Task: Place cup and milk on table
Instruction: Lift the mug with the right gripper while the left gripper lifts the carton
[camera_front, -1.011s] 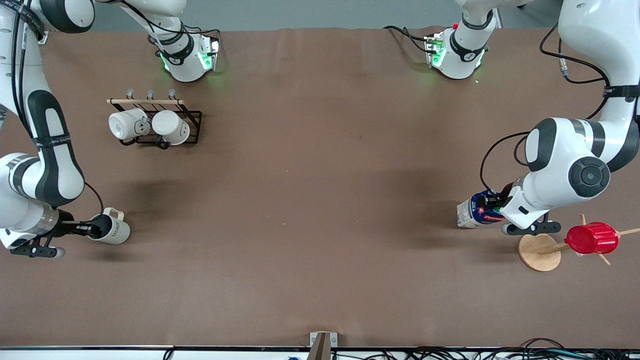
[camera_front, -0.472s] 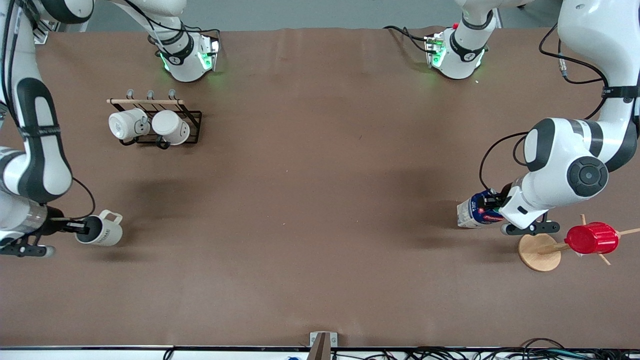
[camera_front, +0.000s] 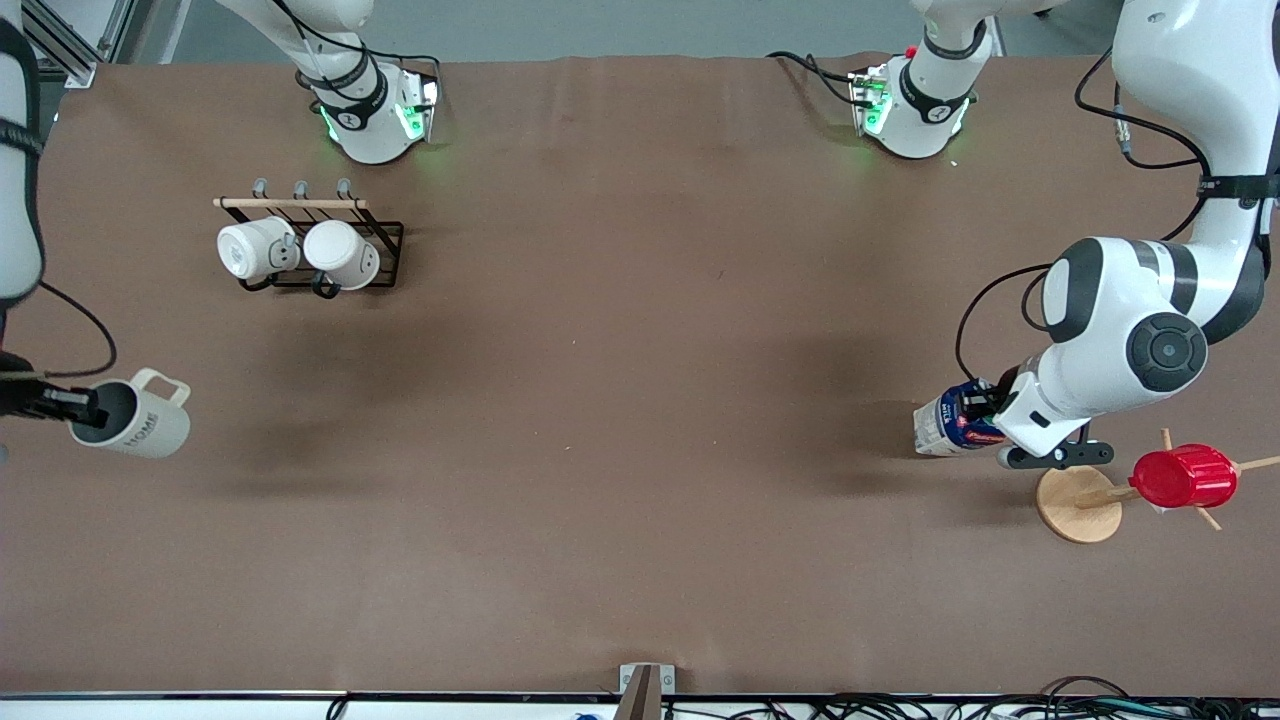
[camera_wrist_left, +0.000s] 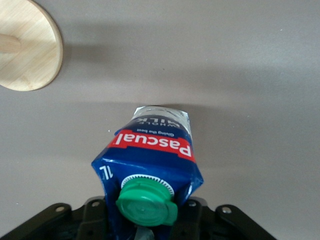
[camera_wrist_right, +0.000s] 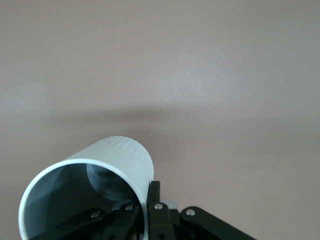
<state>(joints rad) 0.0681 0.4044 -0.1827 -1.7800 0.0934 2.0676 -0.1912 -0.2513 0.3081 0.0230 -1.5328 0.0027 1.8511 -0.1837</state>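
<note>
The cream cup (camera_front: 135, 420) with dark lettering hangs tilted over the brown table (camera_front: 640, 420), at the edge of the right arm's end. My right gripper (camera_front: 75, 405) is shut on its rim. In the right wrist view one finger is inside and one outside the cup (camera_wrist_right: 100, 185), at my gripper (camera_wrist_right: 145, 210). The milk (camera_front: 945, 425) leans tilted beside the wooden stand. My left gripper (camera_front: 985, 410) is closing on its blue top. In the left wrist view the milk (camera_wrist_left: 155, 150) shows its green cap (camera_wrist_left: 146, 202). I cannot tell if its base touches the table.
A black rack (camera_front: 385, 245) with two white mugs stands near the right arm's base. A red ribbed cup (camera_front: 1183, 476) hangs on a wooden stand (camera_front: 1078, 505) close to the left gripper, and the stand's round base shows in the left wrist view (camera_wrist_left: 25, 47).
My right gripper has carried the cup toward the right arm's end of the table, up to its edge. The left gripper and the milk have barely moved.
</note>
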